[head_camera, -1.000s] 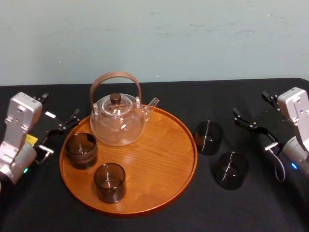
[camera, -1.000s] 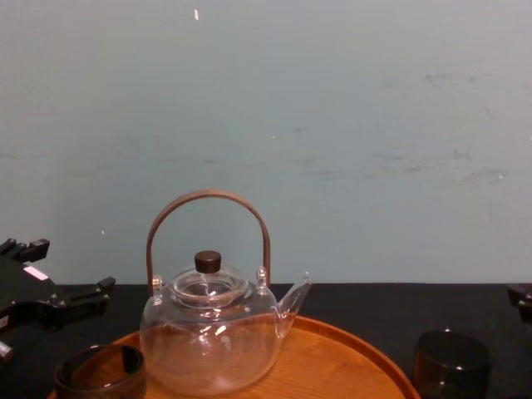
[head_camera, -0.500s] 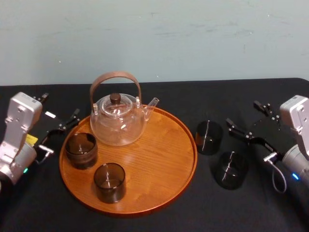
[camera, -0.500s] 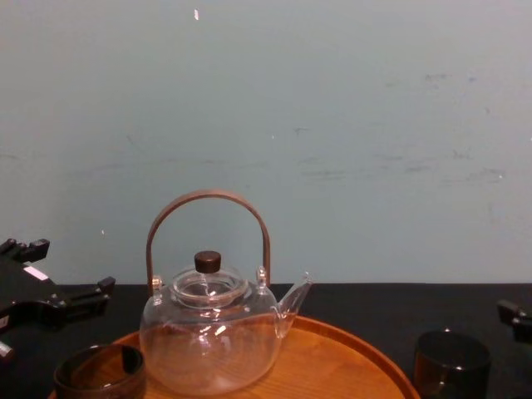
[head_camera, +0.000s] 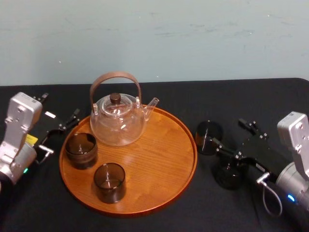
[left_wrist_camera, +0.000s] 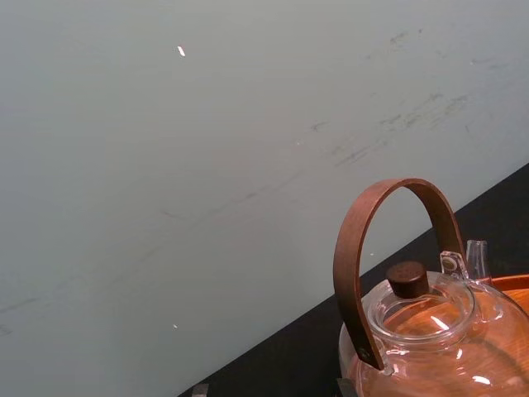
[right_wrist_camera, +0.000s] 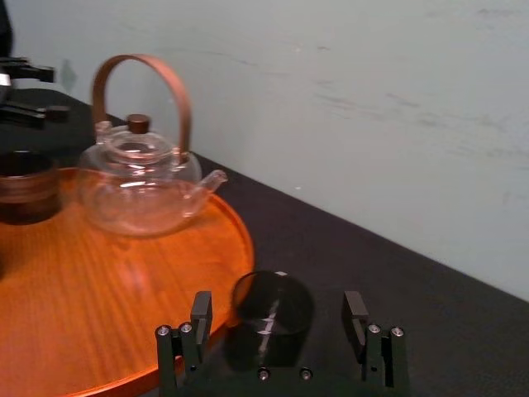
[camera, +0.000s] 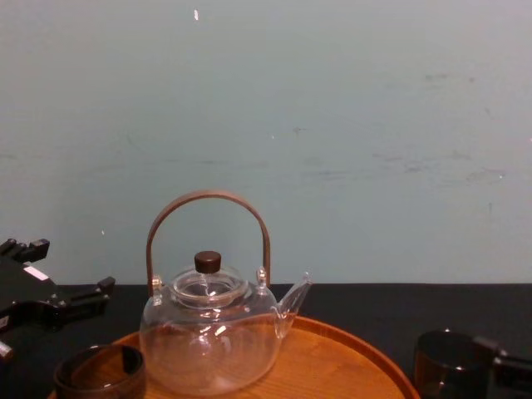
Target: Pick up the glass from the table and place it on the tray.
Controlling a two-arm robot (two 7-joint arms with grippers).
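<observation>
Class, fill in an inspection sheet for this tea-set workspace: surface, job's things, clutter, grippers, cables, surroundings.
Surface: black table, no spills seen.
Job's things: far glass and near glass stand on the table, right of the tray; rear tray glass and front tray glass are on the tray.
Clutter: teapot at the tray's back.
Grippers: right gripper open, low by the two table glasses; left gripper open, parked left of the tray.
Cables: grey loop at the right wrist.
Surroundings: scuffed pale wall.

Right end effector (head_camera: 227, 131) spread wide, reaching low; left end effector (head_camera: 60, 106) parked, spread
</observation>
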